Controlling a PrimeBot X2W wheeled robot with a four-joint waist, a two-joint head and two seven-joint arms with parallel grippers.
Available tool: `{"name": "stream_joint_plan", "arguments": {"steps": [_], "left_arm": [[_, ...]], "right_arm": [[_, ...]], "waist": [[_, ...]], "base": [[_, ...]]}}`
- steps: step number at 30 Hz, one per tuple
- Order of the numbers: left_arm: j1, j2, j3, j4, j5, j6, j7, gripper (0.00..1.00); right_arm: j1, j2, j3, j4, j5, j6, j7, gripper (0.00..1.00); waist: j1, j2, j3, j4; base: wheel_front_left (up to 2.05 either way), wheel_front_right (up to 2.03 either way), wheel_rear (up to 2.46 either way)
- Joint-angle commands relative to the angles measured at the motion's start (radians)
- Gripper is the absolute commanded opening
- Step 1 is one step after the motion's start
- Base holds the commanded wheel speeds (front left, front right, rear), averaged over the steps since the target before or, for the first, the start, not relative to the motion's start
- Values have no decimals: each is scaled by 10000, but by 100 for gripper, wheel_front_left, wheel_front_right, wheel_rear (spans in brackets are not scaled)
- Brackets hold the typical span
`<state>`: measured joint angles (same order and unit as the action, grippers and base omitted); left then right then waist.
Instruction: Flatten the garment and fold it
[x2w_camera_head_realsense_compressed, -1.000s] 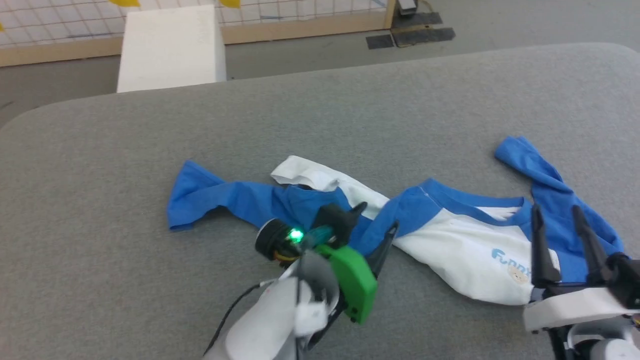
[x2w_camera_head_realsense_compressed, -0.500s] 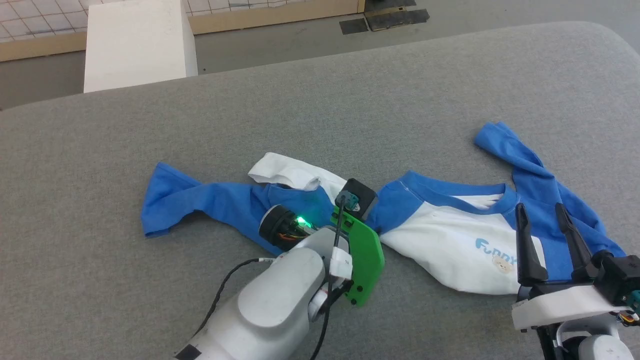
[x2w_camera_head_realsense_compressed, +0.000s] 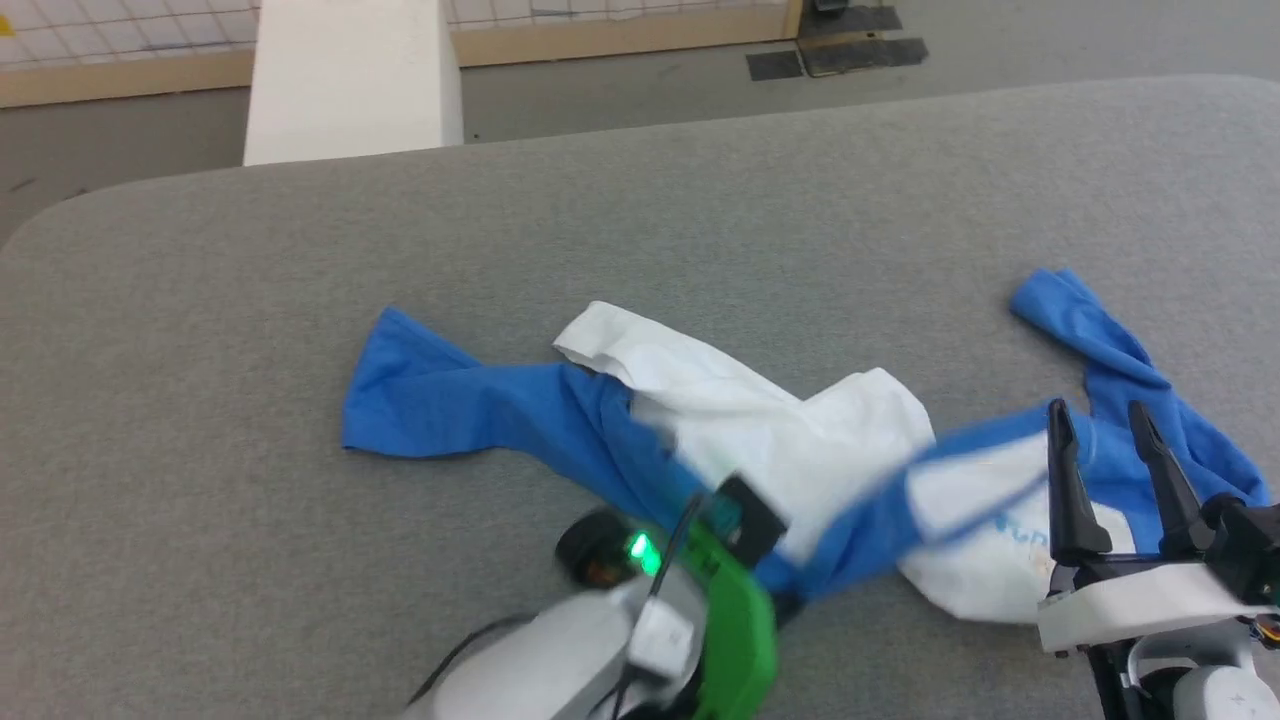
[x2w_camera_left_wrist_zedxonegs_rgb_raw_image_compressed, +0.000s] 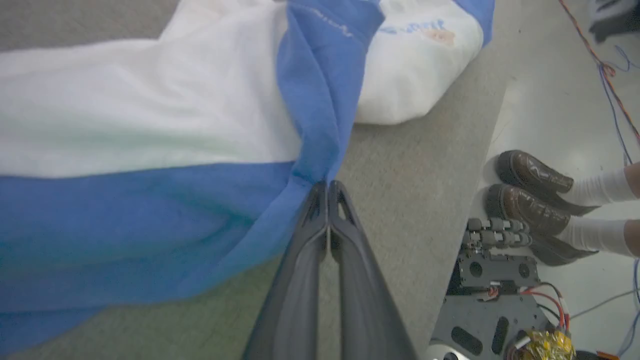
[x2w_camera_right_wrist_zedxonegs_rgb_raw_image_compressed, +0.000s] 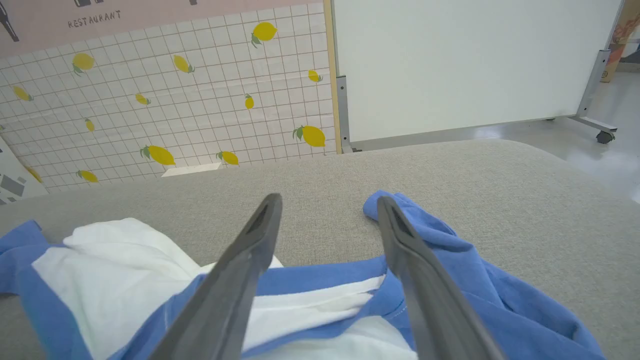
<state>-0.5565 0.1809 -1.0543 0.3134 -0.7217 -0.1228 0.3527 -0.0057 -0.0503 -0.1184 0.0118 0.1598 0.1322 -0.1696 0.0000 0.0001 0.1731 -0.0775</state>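
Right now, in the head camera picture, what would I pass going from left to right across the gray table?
The shirt's blue sleeve → the shirt's bunched white middle → the robot's right fingers.
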Motion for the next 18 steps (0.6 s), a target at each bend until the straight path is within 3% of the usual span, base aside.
{"name": "stream_joint_plan", "arguments": {"steps": [1, 5, 6, 7, 8, 12, 18], "left_arm": [[452, 600, -152, -394, -276, -46, 449, 0], [1360, 1874, -410, -1614, -967, 321, 1964, 0], [1445, 2065, -401, -1828, -965, 490, 2098, 17], [1496, 2214, -371, -2004, -890, 672, 2121, 80], [1552, 2337, -335, -2193, -800, 843, 2079, 100], [1764, 2321, 318, -2683, -712, 1553, 1103, 100], [2123, 1973, 2168, -3010, -89, 2938, -2472, 100]], "right_arm": [[-53, 1, -9, -92, -2, -15, 56, 100], [25, 1, -55, -268, -76, -15, 242, 100], [33, 1, -40, -302, -106, -15, 301, 100], [39, 1, -10, -334, -139, -15, 366, 100], [44, 1, 76, -360, -183, -15, 481, 100], [29, -194, 855, -339, -319, -15, 1317, 100], [-397, -1565, 2498, -83, -149, -15, 3525, 100]], "waist": [[0, -1, -101, 240], [0, -1, -93, 530], [0, -1, -83, 591], [0, -1, -74, 650], [0, -1, -68, 704], [0, -1, -82, 839], [0, -1, -17, 1010]], "base": [[0, 0, 0], [0, 0, 0], [0, 0, 0], [0, 0, 0], [0, 0, 0], [0, 0, 0], [0, 0, 0]]}}
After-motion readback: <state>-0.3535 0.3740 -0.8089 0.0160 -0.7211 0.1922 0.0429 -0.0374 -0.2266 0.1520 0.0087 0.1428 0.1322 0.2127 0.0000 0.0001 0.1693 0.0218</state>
